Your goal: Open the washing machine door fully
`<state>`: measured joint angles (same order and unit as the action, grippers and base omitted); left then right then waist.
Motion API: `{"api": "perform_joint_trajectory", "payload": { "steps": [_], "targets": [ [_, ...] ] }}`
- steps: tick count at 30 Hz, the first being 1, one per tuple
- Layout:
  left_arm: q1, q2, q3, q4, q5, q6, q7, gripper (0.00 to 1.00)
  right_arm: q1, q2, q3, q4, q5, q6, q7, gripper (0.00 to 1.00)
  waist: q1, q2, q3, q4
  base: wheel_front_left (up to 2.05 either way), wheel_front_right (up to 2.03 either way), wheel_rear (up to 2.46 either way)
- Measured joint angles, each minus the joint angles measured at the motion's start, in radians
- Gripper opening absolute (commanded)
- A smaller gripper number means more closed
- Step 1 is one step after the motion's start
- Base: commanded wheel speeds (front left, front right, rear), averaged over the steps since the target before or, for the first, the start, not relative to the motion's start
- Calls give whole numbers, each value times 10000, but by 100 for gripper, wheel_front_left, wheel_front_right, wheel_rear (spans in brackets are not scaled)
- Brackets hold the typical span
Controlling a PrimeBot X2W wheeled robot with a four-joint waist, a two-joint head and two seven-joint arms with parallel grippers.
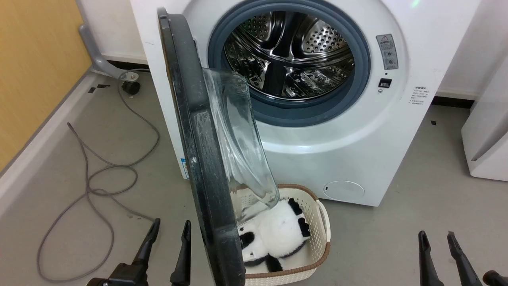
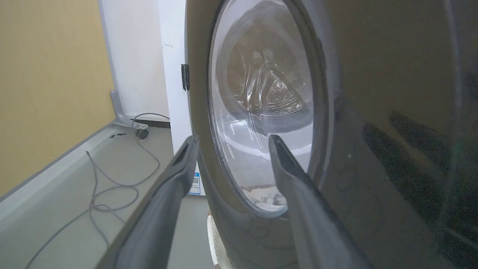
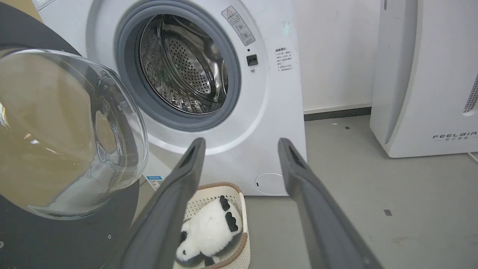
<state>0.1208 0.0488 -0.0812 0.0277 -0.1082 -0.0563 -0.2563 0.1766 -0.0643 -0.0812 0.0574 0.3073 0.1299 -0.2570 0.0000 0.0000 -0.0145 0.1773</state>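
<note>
The white washing machine (image 1: 357, 139) stands ahead with its grey gasket and steel drum (image 1: 289, 51) exposed. Its black round door (image 1: 198, 159) is swung out toward me, seen edge-on, the clear glass bowl (image 1: 242, 147) bulging to the right. My left gripper (image 1: 170, 229) is open just left of the door's outer face, holding nothing; in the left wrist view the door (image 2: 373, 112) sits close beside the right finger (image 2: 298, 194). My right gripper (image 1: 436, 238) is open at the lower right, well away from the door (image 3: 56, 231) and the machine (image 3: 261, 112).
A cream basket (image 1: 317, 246) with a black-and-white panda plush (image 1: 278, 234) sits on the floor under the door. A grey cable (image 1: 99, 178) loops over the floor at left, by a yellow wall. The white FEELAIR appliance (image 3: 429, 74) stands to the right.
</note>
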Motion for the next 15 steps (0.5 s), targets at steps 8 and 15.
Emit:
{"api": "perform_joint_trajectory", "payload": {
  "steps": [8,15],
  "targets": [
    [-10,2,399,-1022,-322,17,-2,0,-8,33,-44,130,0,0,-2,100,0,0,41,-32,0,0,0],
    [-648,0,859,-3081,-685,272,-6,0,-11,52,-82,167,2,0,-2,100,0,0,55,36,0,0,0]
  ]
}}
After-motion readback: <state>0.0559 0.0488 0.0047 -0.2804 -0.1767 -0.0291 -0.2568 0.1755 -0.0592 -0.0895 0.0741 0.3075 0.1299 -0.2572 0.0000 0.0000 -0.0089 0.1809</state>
